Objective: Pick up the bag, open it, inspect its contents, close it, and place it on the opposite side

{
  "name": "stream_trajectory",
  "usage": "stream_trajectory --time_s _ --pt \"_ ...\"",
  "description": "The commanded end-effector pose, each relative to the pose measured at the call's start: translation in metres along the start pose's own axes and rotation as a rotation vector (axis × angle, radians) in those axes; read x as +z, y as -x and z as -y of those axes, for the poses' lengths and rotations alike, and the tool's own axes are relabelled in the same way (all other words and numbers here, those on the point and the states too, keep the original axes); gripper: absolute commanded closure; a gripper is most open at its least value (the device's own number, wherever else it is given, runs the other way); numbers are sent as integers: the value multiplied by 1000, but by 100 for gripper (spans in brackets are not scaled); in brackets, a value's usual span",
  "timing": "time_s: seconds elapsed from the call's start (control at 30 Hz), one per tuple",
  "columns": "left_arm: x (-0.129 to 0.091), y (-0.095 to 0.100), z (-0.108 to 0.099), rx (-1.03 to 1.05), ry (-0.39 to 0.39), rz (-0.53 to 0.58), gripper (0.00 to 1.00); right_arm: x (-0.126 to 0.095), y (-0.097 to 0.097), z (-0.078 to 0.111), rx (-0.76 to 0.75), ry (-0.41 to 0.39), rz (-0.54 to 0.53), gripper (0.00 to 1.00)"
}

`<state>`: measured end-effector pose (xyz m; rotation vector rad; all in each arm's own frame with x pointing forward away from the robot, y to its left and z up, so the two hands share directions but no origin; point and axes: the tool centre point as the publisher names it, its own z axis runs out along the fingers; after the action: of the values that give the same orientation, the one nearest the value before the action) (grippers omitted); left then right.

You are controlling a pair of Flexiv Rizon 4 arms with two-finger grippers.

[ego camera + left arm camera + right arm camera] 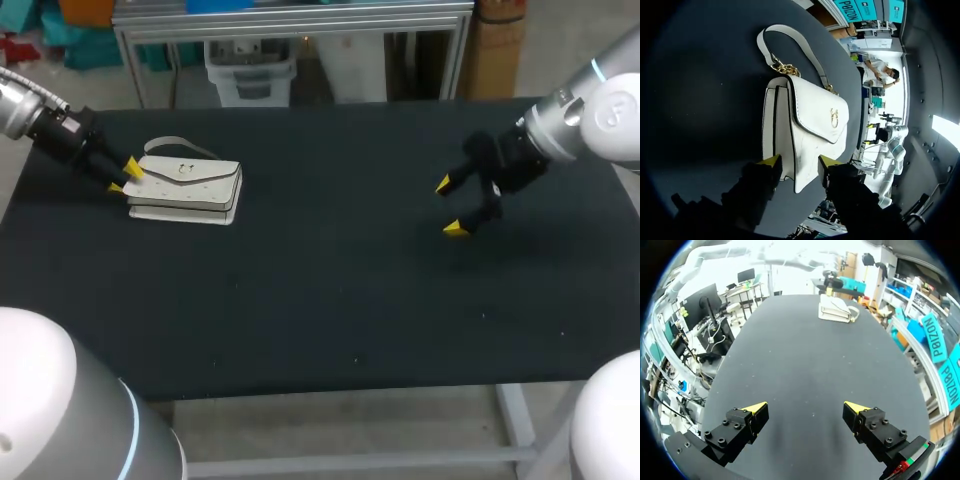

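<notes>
A white handbag with a gold clasp lies flat on the black table at the left, its flap closed. Its strap with gold chain links trails off the far end. My left gripper is at the bag's left end. In the left wrist view the near end of the bag sits between the yellow tips of that gripper, and both tips are still closing on it. My right gripper hangs open over the right side of the table, far from the bag, with nothing between its fingers.
Bare black tabletop stretches between the bag and my right gripper. The table's front edge runs below both arms.
</notes>
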<state>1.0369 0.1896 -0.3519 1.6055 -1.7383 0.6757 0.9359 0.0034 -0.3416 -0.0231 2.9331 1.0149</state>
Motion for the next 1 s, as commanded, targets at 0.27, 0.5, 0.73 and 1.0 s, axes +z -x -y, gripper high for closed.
stream_trajectory --time_s 0.27,0.5,0.73,1.0 --pt "2 9 17 6 289 3 54 0 0 1 -1 2 0 0" --pt "8 7 11 -1 310 -1 61 0 0 1 -1 2 0 0" --pt "14 -1 -1 -29 299 27 100 0 0 1 -1 2 0 0" --pt "24 -15 -18 -59 260 66 100 0 0 1 -1 2 0 0"
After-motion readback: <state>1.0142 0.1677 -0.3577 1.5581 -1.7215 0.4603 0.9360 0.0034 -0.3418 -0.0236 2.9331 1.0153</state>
